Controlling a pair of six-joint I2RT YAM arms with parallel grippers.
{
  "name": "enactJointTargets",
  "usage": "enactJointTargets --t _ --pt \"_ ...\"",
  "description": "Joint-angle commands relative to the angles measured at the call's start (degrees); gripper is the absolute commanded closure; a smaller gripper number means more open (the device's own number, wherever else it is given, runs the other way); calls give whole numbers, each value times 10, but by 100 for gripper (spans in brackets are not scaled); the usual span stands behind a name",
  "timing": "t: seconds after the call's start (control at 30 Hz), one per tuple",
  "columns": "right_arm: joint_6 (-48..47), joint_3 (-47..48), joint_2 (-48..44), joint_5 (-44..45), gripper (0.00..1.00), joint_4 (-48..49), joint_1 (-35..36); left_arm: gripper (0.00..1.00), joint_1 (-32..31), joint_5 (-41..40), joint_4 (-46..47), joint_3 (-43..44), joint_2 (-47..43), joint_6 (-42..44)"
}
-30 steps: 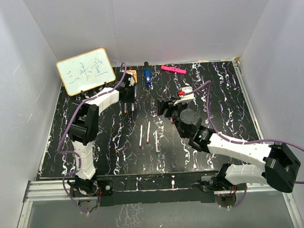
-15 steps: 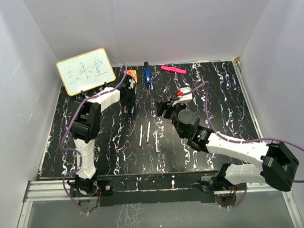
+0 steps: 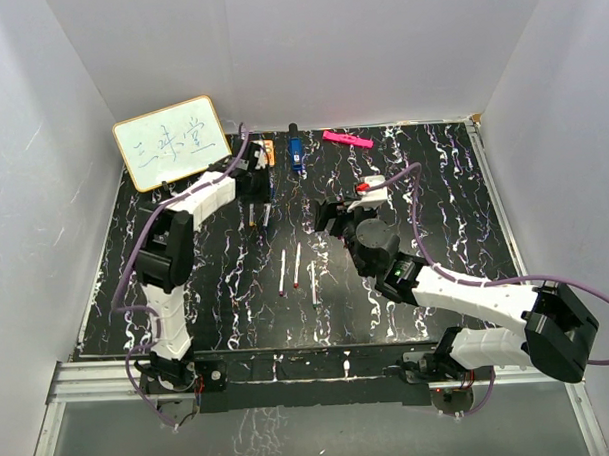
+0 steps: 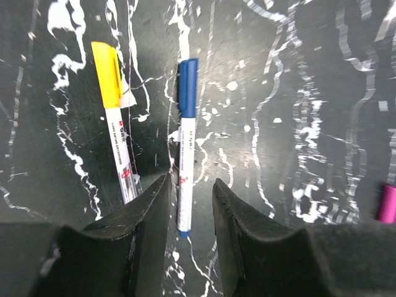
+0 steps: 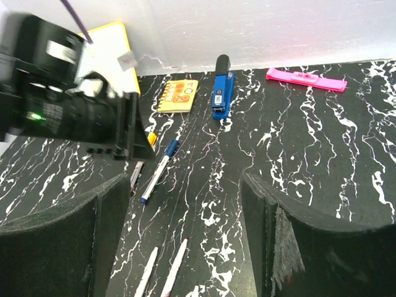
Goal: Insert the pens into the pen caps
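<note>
A blue-capped pen (image 4: 185, 142) and a yellow-capped pen (image 4: 114, 117) lie side by side on the black marbled table. My left gripper (image 4: 190, 182) is open, and the blue-capped pen's lower end shows between its fingers (image 4: 148, 213); I cannot tell if they touch it. In the top view that gripper (image 3: 254, 190) hovers at the back left above both pens (image 3: 265, 215). Three uncapped white pens (image 3: 298, 265) lie mid-table. My right gripper (image 3: 329, 219) is wide open and empty (image 5: 185, 179), to the right of the white pens (image 5: 176, 266). A purple end (image 4: 387, 203) shows at the edge.
An orange square (image 5: 177, 96), a blue block (image 5: 221, 96) and a pink bar (image 5: 305, 79) lie along the back edge. A whiteboard (image 3: 171, 143) leans at the back left. White walls enclose the table.
My left gripper has opened a little and risen slightly, leaving the capped pens lying on the table. The right arm has hardly moved.
</note>
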Motion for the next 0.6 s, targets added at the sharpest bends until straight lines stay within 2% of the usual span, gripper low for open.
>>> enactJointTargets --t 0.0,0.13,0.27,0.33,0.57 --pt "17 -2 7 40 31 25 -9 68 1 24 2 -3 -111 -3" --pt "55 0 15 36 37 4 -31 68 -7 30 -1 -51 -166 8" --pt "121 0 16 -45 55 -33 -107 69 -25 44 -9 -125 -226 15" --pt "146 1 17 -83 60 -54 -145 69 -38 43 -19 -161 -254 15" --pt "144 48 74 -61 64 -149 -169 68 -118 28 -64 -238 -299 -2"
